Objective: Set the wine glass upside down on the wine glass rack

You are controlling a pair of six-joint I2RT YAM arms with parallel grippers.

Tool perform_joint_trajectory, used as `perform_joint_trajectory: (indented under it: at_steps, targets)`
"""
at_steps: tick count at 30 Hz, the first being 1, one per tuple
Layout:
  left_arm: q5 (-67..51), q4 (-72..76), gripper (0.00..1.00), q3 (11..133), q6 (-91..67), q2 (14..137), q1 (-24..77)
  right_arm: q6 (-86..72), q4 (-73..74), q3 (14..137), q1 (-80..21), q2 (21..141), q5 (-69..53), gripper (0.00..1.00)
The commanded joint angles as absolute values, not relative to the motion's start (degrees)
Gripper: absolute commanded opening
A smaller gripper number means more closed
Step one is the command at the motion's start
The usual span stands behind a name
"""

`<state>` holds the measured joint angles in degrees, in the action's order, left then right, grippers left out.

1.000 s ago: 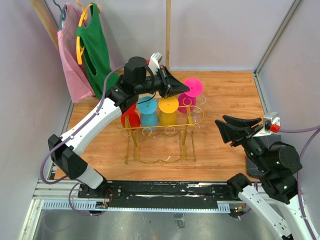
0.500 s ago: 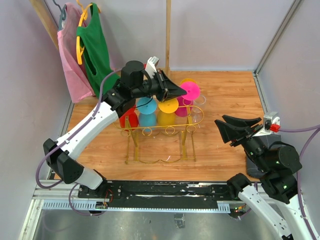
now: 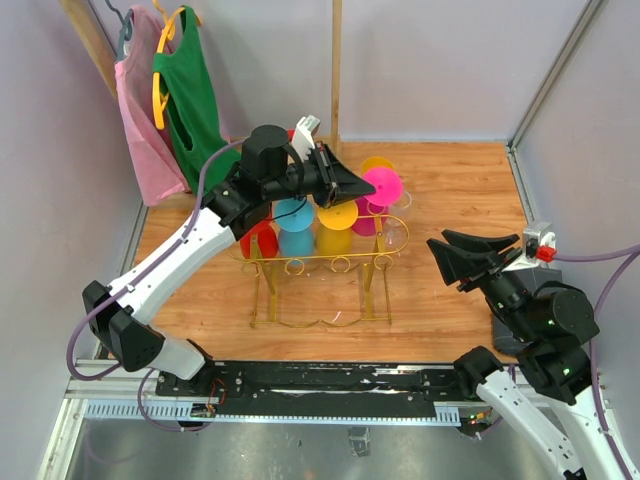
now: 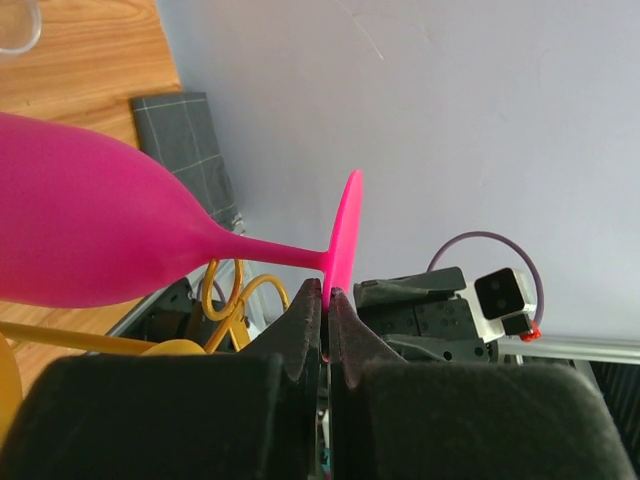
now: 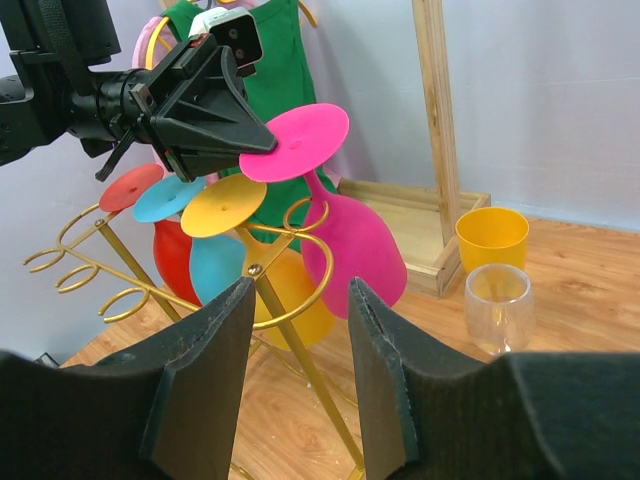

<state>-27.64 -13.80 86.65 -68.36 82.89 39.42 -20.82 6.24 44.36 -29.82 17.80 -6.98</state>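
The pink wine glass [image 3: 383, 186] hangs foot-up at the right end of the gold wire wine glass rack [image 3: 320, 262]. My left gripper [image 3: 366, 184] is shut on the rim of its foot [image 4: 345, 235], and its bowl [image 4: 90, 235] slants down beside the rack's wires. In the right wrist view the pink glass [image 5: 355, 245] has its stem by the end loop [image 5: 318, 222] of the rack. I cannot tell whether it rests on the wire. My right gripper [image 3: 438, 243] stands open to the right of the rack, with nothing between its fingers [image 5: 205, 350].
Red [image 3: 258, 240], blue [image 3: 296, 228] and yellow [image 3: 336, 226] glasses hang upside down on the rack. A yellow cup [image 5: 492, 238] and a clear cup [image 5: 498, 306] stand behind its right end. A wooden post [image 3: 336, 70] rises at the back. Green [image 3: 190, 95] and pink garments hang back left.
My left arm has shifted the pink glass slightly down and nearer, over the rack's right end. The right arm has barely moved.
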Motion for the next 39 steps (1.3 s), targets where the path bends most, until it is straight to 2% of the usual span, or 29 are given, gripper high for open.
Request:
perform_joint_trajectory:
  at_steps: [1, 34, 39]
  targets:
    - [-27.7, -12.7, 0.0, 86.4, -67.7, 81.2, 40.9, -21.3, 4.2, 44.0, -29.3, 17.8, -6.5, 0.43]
    - [-26.1, -12.7, 0.0, 81.7, -67.5, 77.1, 42.5, -21.9, 3.9, 43.4, -29.3, 17.6, -6.3, 0.43]
    - [-26.0, -11.8, 0.03, 79.7, -68.0, 76.2, 42.8, -22.1, 3.6, 43.4, -29.3, 17.8, -6.5, 0.43]
